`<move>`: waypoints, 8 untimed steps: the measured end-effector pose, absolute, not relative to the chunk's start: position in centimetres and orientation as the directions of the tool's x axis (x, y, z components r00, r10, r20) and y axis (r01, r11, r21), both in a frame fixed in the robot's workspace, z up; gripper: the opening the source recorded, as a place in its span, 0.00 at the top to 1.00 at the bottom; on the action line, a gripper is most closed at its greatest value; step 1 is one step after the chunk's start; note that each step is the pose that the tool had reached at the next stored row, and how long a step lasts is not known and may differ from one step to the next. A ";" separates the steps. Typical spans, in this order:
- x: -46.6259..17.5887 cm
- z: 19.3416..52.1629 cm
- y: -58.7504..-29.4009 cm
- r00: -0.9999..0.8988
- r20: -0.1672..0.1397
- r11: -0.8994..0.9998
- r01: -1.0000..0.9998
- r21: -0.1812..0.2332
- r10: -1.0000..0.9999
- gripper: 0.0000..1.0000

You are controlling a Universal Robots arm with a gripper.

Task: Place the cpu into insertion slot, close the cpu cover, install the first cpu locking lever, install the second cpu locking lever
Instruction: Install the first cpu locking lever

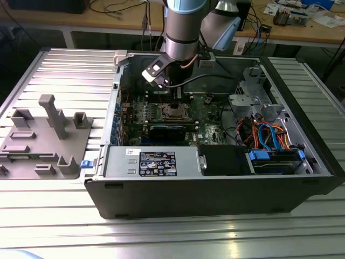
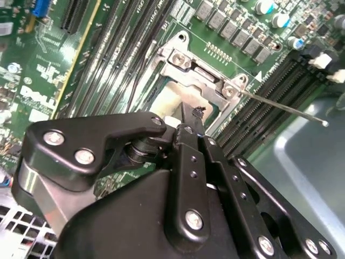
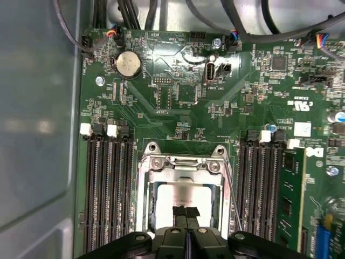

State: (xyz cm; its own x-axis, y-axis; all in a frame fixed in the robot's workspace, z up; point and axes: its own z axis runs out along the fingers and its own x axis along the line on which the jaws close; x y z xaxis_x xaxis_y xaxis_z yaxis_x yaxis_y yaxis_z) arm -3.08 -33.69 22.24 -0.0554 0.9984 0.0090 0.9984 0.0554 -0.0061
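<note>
The cpu (image 3: 171, 197) lies flat in the insertion slot (image 1: 173, 112) on the green motherboard; its silver top shows through the window of the cpu cover (image 3: 186, 164). The cover lies down over it. My gripper (image 3: 186, 211) hangs just above the cpu top, fingers pressed together and holding nothing. In the second wrist view the shut gripper (image 2: 190, 114) points at the cpu (image 2: 168, 101) below the cover's hinge end (image 2: 200, 71). A thin locking lever (image 2: 285, 108) sticks out from the socket corner over the memory slots. A second lever (image 3: 230, 186) runs along the socket's side.
Black memory slots (image 3: 108, 183) flank the socket on both sides. The case wall (image 1: 215, 194), a power supply (image 1: 153, 162) and a drive bay with blue and orange cables (image 1: 269, 140) surround the board. A grey fixture plate (image 1: 46, 137) lies on the table at the exterior view's left.
</note>
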 end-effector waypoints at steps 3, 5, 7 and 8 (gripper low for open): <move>-3.1 23.7 -33.7 -0.055 0.009 0.055 0.998 -0.006 0.998 0.89; -3.1 24.2 -33.7 -0.056 0.009 0.056 0.998 -0.006 0.998 0.89; -3.1 24.8 -33.7 -0.056 0.008 0.056 0.998 -0.006 0.998 0.89; -3.1 25.0 -33.7 -0.055 0.008 0.055 0.998 -0.005 0.998 0.89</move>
State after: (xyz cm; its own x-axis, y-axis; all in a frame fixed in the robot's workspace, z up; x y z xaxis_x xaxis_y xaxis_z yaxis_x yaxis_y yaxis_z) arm -3.07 -33.69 25.04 -0.0555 0.9984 0.0076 0.9984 0.0555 -0.0049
